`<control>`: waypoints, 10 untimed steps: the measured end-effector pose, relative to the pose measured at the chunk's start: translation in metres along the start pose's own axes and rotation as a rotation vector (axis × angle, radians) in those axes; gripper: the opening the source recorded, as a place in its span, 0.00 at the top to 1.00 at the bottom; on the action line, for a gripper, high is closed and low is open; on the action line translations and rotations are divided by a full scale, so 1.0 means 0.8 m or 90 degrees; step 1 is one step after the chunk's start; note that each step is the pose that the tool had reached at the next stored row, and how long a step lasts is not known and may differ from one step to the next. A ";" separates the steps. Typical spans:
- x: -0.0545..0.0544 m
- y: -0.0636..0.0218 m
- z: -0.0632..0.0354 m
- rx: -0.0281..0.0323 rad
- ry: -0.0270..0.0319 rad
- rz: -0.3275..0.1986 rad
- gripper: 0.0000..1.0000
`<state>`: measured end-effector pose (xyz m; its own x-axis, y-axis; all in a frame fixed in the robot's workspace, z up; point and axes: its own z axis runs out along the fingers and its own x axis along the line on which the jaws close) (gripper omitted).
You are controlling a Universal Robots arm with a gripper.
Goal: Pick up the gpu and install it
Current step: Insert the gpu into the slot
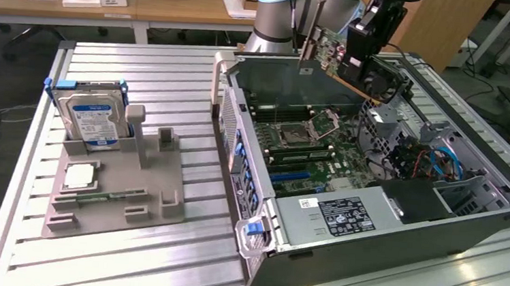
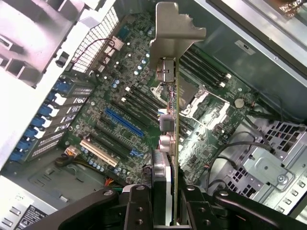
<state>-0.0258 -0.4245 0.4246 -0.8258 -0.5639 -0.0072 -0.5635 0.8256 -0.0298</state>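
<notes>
**Item:** gpu [image 1: 339, 57] [image 2: 169, 120].
**Location:** in the air above the far end of the open computer case [image 1: 393, 246], tilted, fan side towards the exterior view's right. Its metal bracket [image 2: 175, 28] is at the end away from the gripper. The card hangs over the motherboard [image 2: 120, 81], apart from the blue slot [image 2: 123, 122].
**Held by:** gripper [image 1: 363, 48] [image 2: 165, 203], fingers [image 2: 139, 206] drawn narrow and clamped on the card, one on each face.
**Also present:** hard drive [image 1: 93, 120] upright in the grey fixture [image 1: 164, 197] at the exterior view's left, well apart from the case; memory stick [image 1: 96, 197] lying in the same fixture.
</notes>
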 end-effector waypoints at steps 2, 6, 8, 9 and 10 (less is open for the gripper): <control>0.000 0.000 0.000 -0.0001 -0.0003 -0.010 0.72; 0.000 0.000 0.000 -0.0003 -0.0009 -0.030 0.72; 0.000 0.000 0.000 -0.0003 -0.0012 -0.040 0.72; 0.000 0.000 0.000 -0.0003 -0.0014 -0.045 0.72; 0.000 0.000 0.000 -0.0004 -0.0015 -0.051 0.72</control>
<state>-0.0258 -0.4245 0.4246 -0.7783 -0.6279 -0.0072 -0.6274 0.7781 -0.0297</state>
